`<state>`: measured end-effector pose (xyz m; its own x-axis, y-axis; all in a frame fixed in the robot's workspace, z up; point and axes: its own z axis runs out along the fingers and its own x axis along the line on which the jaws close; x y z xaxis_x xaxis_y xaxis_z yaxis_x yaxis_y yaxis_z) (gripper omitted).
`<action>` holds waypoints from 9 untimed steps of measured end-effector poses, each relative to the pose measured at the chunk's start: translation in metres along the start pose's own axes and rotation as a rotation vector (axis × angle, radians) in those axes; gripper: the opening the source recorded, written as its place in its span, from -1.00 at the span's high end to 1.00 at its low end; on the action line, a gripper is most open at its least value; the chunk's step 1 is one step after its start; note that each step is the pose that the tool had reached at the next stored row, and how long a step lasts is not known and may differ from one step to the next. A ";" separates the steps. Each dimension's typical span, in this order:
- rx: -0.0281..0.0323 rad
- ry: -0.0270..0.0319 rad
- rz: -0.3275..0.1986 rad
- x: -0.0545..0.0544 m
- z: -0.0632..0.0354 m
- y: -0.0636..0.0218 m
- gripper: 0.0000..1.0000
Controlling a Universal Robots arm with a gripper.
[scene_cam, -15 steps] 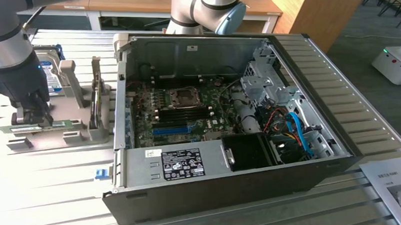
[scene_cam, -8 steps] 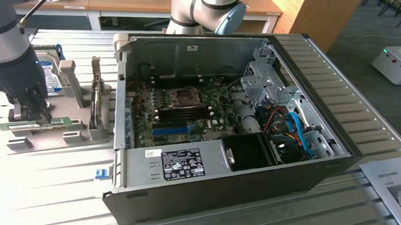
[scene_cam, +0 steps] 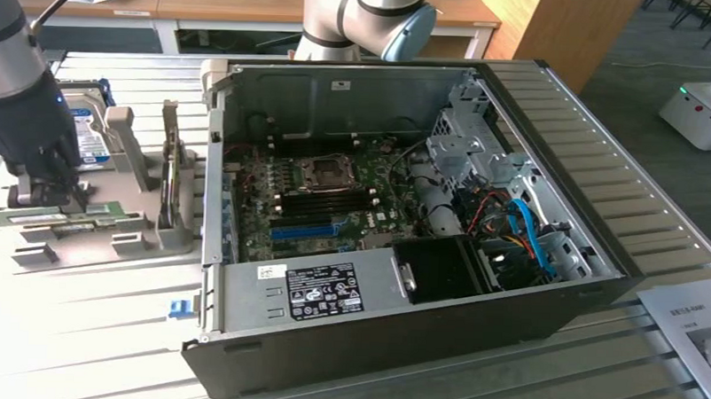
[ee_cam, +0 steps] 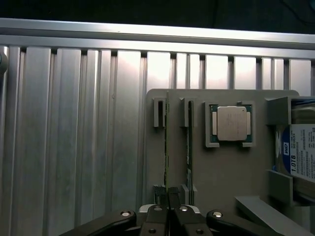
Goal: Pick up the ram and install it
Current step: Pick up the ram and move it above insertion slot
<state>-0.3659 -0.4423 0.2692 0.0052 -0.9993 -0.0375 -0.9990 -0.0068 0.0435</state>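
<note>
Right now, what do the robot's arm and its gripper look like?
The arm is made of fat silver-grey tubes and rounded joints, one with a light blue cap. The gripper is black, with jointed links and small shiny silver pins near its two narrow fingers.

On the grey holder tray (ee_cam: pixel 221 167), my gripper (ee_cam: pixel 168 194) pinches the ram (ee_cam: pixel 166 142) and hides its near end. At the tray's side, the hard drive (ee_cam: pixel 301 152) runs off the frame, its label's small print unreadable.

Green ram (ee_cam: pixel 166 137) standing on edge
</note>
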 end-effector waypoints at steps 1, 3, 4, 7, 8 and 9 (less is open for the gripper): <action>-0.0001 0.0001 0.000 0.000 -0.0013 0.0001 0.76; 0.0000 -0.0001 0.000 0.000 -0.0038 0.0002 0.76; -0.0001 0.0000 0.000 0.000 -0.0051 0.0002 0.76; -0.0001 0.0001 0.000 0.000 -0.0092 0.0004 0.76; -0.0001 0.0000 0.000 0.000 -0.0106 0.0005 0.76; 0.0000 -0.0001 0.000 0.000 -0.0120 0.0005 0.76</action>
<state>-0.3659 -0.4423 0.2812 0.0052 -0.9993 -0.0376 -0.9990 -0.0069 0.0435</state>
